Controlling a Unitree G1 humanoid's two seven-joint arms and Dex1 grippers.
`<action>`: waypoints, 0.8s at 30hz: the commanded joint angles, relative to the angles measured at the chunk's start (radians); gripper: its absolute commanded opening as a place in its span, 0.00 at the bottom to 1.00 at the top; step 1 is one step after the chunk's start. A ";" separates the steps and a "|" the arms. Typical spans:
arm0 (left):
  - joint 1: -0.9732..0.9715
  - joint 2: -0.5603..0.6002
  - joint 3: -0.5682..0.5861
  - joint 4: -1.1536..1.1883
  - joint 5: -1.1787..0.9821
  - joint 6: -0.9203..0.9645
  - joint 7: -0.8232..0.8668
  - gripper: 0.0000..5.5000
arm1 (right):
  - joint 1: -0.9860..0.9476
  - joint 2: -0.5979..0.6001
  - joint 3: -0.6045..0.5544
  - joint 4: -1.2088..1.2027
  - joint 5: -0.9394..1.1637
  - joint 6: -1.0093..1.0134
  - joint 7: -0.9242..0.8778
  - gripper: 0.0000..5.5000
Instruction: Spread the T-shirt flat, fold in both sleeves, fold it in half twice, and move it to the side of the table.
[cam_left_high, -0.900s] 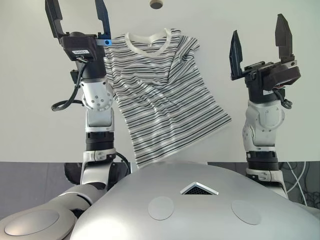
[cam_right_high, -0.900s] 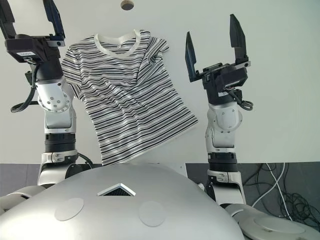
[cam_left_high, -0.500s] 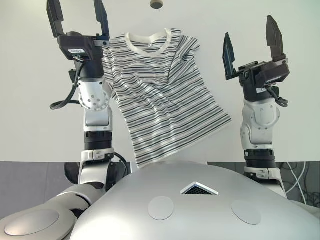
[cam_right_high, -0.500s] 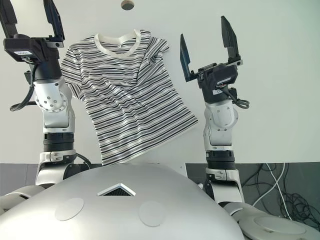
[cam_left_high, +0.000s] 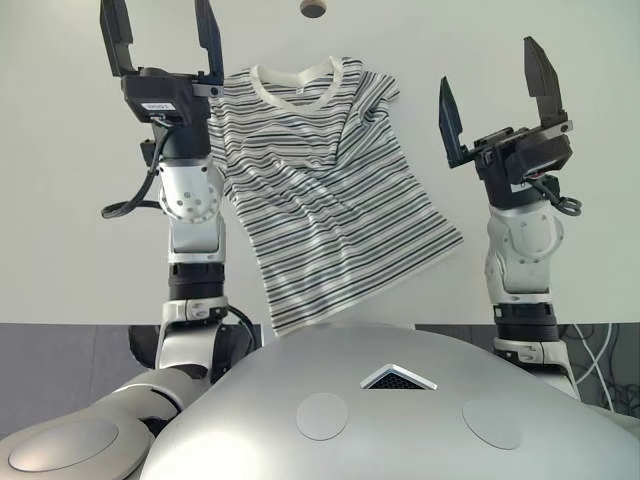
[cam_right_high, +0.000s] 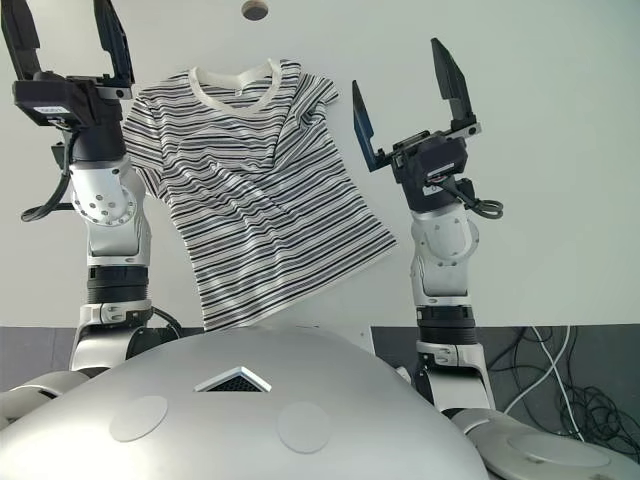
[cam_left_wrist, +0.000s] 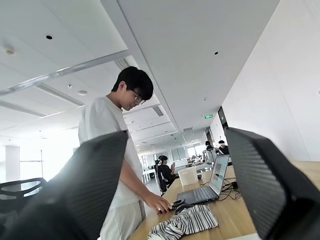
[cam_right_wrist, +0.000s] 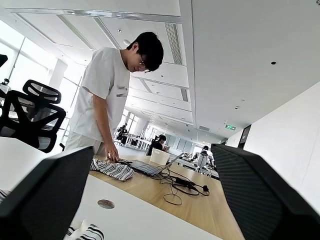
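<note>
1. A plain white desk (cam_left_high: 60, 250) runs away from the robot, with a small round grommet (cam_left_high: 313, 8) set into it at the far edge.
2. The striped T-shirt (cam_left_high: 320, 190) lies front-up on the desk between the two arms. Its collar (cam_left_high: 298, 80) is at the far side and its hem (cam_left_high: 370, 285) is swung toward the robot's right, so it sits skewed.
3. Creases run across the chest. The sleeve (cam_left_high: 375, 95) on the robot's right looks bunched in against the body, and the other sleeve is in view beside the left arm.
4. The left tool (cam_left_high: 160, 20) is raised beside the shirt's left shoulder, its fingers wide apart and holding nothing.
5. The right tool (cam_left_high: 487, 68) is raised off the shirt's right edge, also spread wide and empty.
6. My reading is that the spreading step is in hand and no fold has been started.
7. The next move probably calls for lowering both tools to the shoulders or side edges, pinching only fabric, then drawing it outward until it lies square and smooth.
</note>
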 joint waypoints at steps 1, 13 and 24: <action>0.036 -0.027 0.001 0.043 -0.009 -0.071 0.025 0.65 | -0.052 0.089 0.016 0.045 -0.074 -0.044 -0.081 0.79; 0.058 -0.040 -0.002 0.138 0.015 -0.163 0.021 0.65 | -0.137 0.150 -0.019 0.136 -0.201 -0.109 -0.238 0.79; 0.049 -0.033 -0.002 0.126 0.075 -0.162 0.034 0.65 | -0.119 0.101 0.008 0.123 -0.202 -0.087 -0.217 0.79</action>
